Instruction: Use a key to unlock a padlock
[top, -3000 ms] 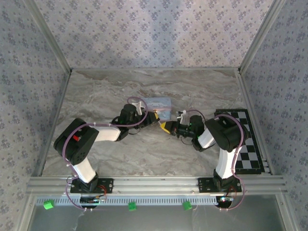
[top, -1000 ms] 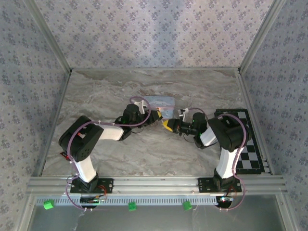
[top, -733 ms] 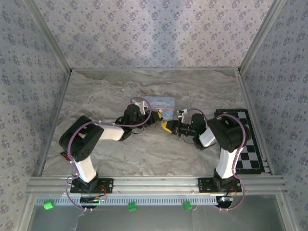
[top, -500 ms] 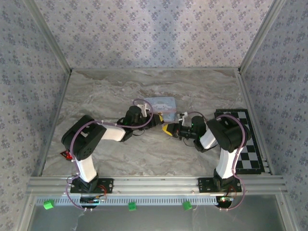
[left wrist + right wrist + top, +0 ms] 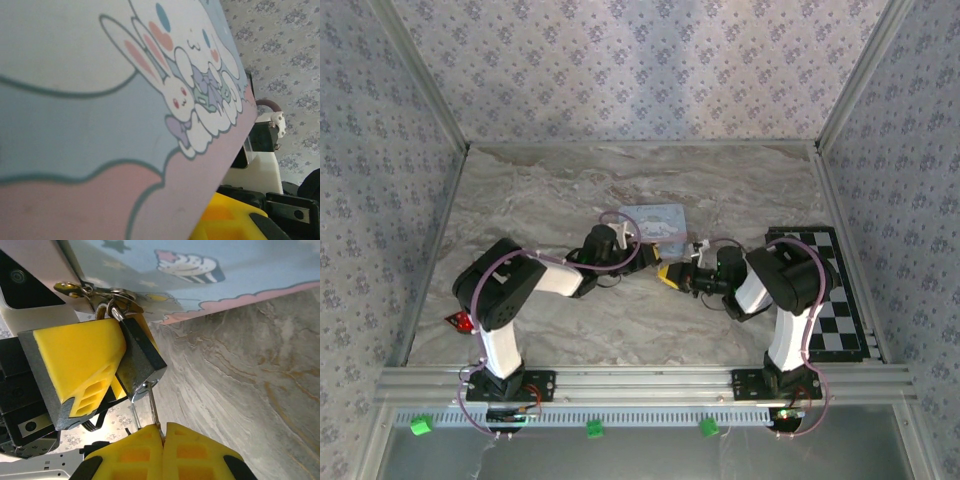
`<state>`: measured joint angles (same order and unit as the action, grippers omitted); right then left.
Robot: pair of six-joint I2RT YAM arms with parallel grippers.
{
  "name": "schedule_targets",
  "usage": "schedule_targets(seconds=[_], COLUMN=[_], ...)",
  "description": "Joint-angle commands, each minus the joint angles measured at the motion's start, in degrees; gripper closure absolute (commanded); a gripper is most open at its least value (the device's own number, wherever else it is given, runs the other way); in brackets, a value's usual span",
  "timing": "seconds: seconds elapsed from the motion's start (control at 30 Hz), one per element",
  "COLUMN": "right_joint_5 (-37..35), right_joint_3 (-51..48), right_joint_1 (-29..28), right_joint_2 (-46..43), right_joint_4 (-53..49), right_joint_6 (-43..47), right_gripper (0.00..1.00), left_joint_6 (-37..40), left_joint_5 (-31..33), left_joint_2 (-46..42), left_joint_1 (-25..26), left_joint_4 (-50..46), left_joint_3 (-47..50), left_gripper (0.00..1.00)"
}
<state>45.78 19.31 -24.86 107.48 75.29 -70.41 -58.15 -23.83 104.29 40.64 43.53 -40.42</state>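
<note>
The grey counter [image 5: 520,200] carries little. Both arms reach in to meet at its middle, the left arm [image 5: 510,290] from one side and the right arm [image 5: 790,280] from the other, just in front of a pale-blue tin [image 5: 655,222].

In the right wrist view the padlock [image 5: 142,360] hangs clear of the counter between the two sets of jaws, close before the tin's picture. Its long axis runs from upper left to lower right, pointing nearly straight at the right jaws.

The right jaws are pressed together on a thin pale rod [image 5: 154,412] that comes out of the lock's lower end. A second thin piece shows just beside it, but I take the rod for the key, its blade in the keyhole. If so, the right arm holds the key that sits in the lock, in line with the body.

One yellow finger [image 5: 75,365] of the left jaws lies flat along the lock's flank. The other finger is hidden, so I cannot tell whether the left jaws grip it or only brace it.

At the lock's far end its steel loop goes through the tin's gold-coloured clasp.

My judgement is that the turn must be made at the lower end, by the right arm with the key, while the left arm steadies the lock.
</note>
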Motion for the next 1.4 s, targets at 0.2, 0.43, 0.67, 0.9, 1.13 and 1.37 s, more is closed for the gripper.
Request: schedule_targets(seconds=[0.2, 0.43, 0.67, 0.9, 1.13, 1.37], right_joint_5=[-5.85, -6.77, -6.67, -5.48, -4.71, -5.44], right_joint_3=[1.66, 1.66, 1.78, -0.13, -0.92, -1.12], right_joint_1=[-1.2, -1.68, -1.78, 1.28, 4.42, 5.24], right_joint_2=[1.74, 2.71, 3.0, 2.26, 2.82, 2.73], right_joint_4=[4.56, 4.57, 4.6, 4.6, 4.55, 4.54], right_joint_6=[0.88, 0.76, 0.69, 1.28, 0.53, 0.43], right_gripper=[1.0, 1.0, 1.0, 1.0, 1.0, 1.0], left_joint_6=[-0.45, -1.44, -1.6, -1.7, -1.44, -1.35], left_joint_5=[-8.41, -9.04, -9.12, -8.86, -8.71, -8.6], left_joint_2=[1.78, 1.97, 1.93, 1.71, 0.92, 0.74], left_joint_1=[3.05, 3.04, 3.06, 2.79, 2.76, 2.76], left_joint_4=[1.92, 3.67, 3.67, 3.23, 3.48, 3.32], left_joint_3=[-0.09, -0.09, -0.17, -0.06, -0.08, -0.27], left_gripper=[0.78, 0.76, 0.82, 0.9, 0.95, 0.98])
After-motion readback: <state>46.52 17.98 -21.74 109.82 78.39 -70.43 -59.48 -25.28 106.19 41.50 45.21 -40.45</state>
